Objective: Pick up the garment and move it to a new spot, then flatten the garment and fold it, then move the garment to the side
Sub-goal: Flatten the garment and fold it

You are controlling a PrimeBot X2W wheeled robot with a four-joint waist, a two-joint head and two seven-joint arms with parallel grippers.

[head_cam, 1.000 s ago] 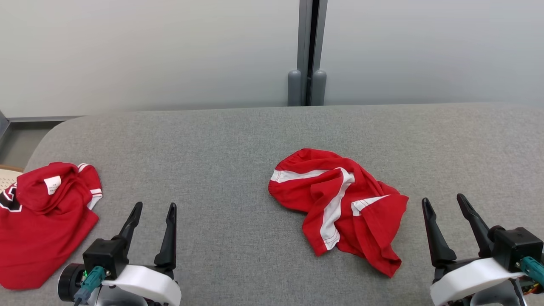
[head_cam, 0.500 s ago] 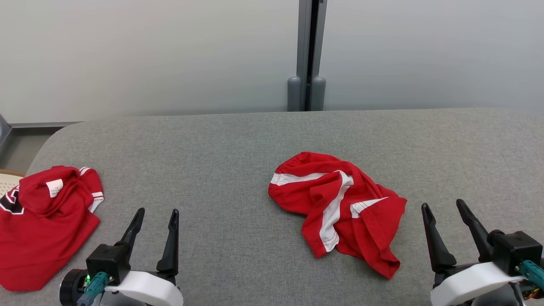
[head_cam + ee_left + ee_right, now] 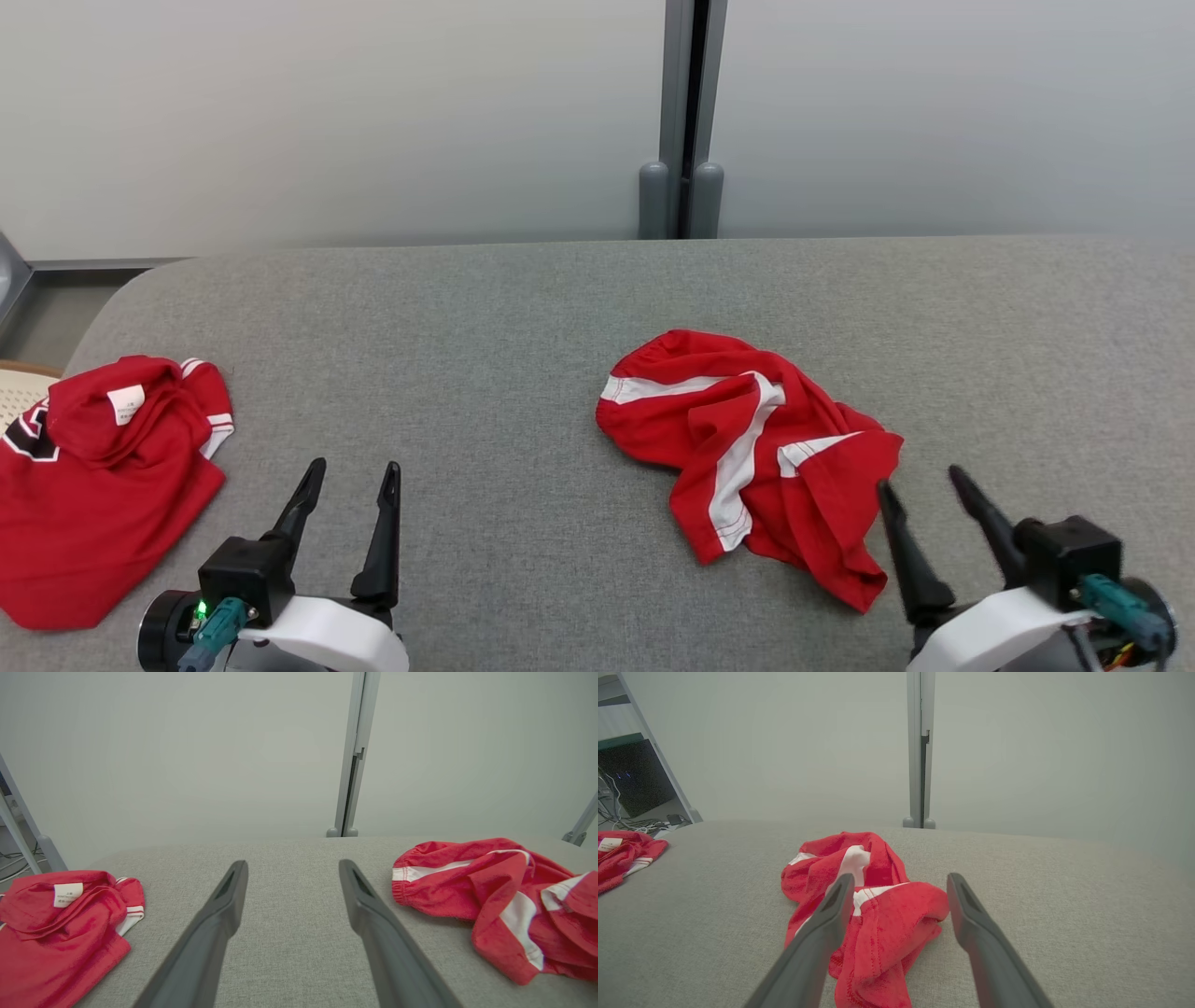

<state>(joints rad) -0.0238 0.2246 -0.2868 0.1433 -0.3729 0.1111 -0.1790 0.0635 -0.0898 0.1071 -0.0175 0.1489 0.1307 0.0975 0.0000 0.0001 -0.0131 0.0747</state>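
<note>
Head view shows a grey cloth-covered tabletop (image 3: pixel 485 308) with the garment (image 3: pixel 747 448) lying crumpled a little right of the middle, red with white stripes running across its folds and a gathered waistband at its far left end. A second red garment (image 3: pixel 93 485) lies bunched at the tabletop's left edge, a white label on its upper fold, well apart from the first. The left gripper (image 3: pixel 355 465) sits at the lower left between the two garments, over bare cloth, its jaws spread wide and empty. The right gripper (image 3: pixel 920 478) sits at the lower right with its jaws also spread wide and holding nothing; its inner finger tip is just beside the garment's near right corner. In the right wrist view the right gripper (image 3: pixel 900 877) points at the garment (image 3: pixel 878 914), whose near folds lie between and beneath the two fingers; whether a finger touches the cloth cannot be told. In the left wrist view the left gripper (image 3: pixel 292 863) frames bare tabletop, with the garment (image 3: pixel 490 891) off to one side and the second red garment (image 3: pixel 60 924) to the other. Behind the tabletop stands a pale wall with a grey post (image 3: pixel 686 112).
</note>
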